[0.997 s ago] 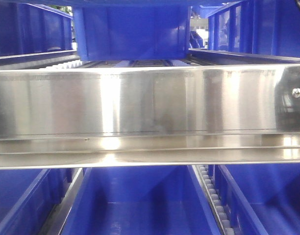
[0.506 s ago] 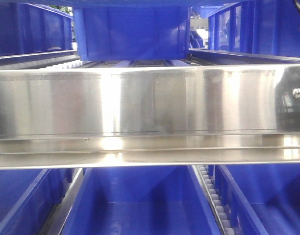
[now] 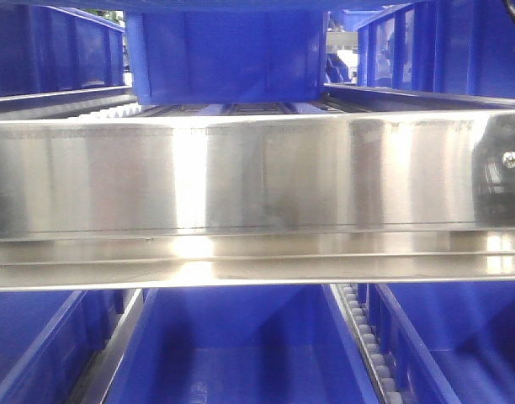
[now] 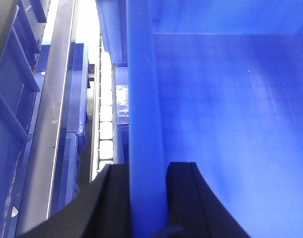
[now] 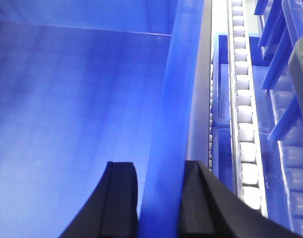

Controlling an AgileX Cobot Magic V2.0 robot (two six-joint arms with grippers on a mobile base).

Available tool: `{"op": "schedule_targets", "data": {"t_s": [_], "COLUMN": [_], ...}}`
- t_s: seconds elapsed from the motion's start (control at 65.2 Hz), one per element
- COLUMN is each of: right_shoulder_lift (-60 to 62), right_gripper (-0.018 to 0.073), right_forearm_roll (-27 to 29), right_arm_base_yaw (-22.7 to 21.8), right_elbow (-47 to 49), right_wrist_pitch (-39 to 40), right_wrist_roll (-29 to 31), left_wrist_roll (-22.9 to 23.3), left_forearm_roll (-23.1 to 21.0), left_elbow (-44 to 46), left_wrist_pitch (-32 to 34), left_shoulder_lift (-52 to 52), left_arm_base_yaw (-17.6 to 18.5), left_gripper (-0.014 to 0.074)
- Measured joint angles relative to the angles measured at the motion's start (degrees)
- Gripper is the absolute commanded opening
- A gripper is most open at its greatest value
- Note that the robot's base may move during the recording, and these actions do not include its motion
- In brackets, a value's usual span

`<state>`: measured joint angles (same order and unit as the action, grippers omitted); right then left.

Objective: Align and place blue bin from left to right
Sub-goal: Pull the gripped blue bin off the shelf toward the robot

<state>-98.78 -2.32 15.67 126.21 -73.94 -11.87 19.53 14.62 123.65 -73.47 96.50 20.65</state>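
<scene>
The blue bin (image 3: pixel 228 50) is held up above the upper shelf, only its underside showing along the top edge, with neither gripper showing in the front view. In the left wrist view my left gripper (image 4: pixel 147 166) is shut on the bin's left wall (image 4: pixel 144 99), one black finger outside it and one inside. The bin's empty inside (image 4: pixel 230 124) fills the right of that view. In the right wrist view my right gripper (image 5: pixel 159 163) is shut on the bin's right wall (image 5: pixel 171 99) the same way, with the empty interior (image 5: pixel 77 124) to the left.
A shiny steel beam (image 3: pixel 257 177) crosses the front view. White roller tracks run beside the bin on its left (image 4: pixel 106 129) and right (image 5: pixel 243 114). More blue bins stand at the upper left (image 3: pixel 47 50), upper right (image 3: pixel 443 46) and on the lower shelf (image 3: pixel 241 353).
</scene>
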Motion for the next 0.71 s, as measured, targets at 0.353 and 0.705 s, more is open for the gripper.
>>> {"op": "schedule_targets", "data": {"t_s": [0.353, 0.705], "right_shoulder_lift": [0.0, 0.0], "right_gripper": [-0.0081, -0.0081], "right_forearm_roll": [0.0, 0.0], "right_arm_base_yaw": [0.0, 0.0], "right_elbow": [0.0, 0.0], "right_wrist_pitch": [0.0, 0.13], "right_wrist_roll": [0.0, 0.0], "left_wrist_roll": [0.0, 0.0], "left_forearm_roll": [0.0, 0.12], "left_elbow": [0.0, 0.0], "left_wrist_pitch": [0.0, 0.1], "left_shoulder_lift": [0.0, 0.0], "left_arm_base_yaw": [0.0, 0.0], "left_gripper": [-0.0009, -0.0009]}}
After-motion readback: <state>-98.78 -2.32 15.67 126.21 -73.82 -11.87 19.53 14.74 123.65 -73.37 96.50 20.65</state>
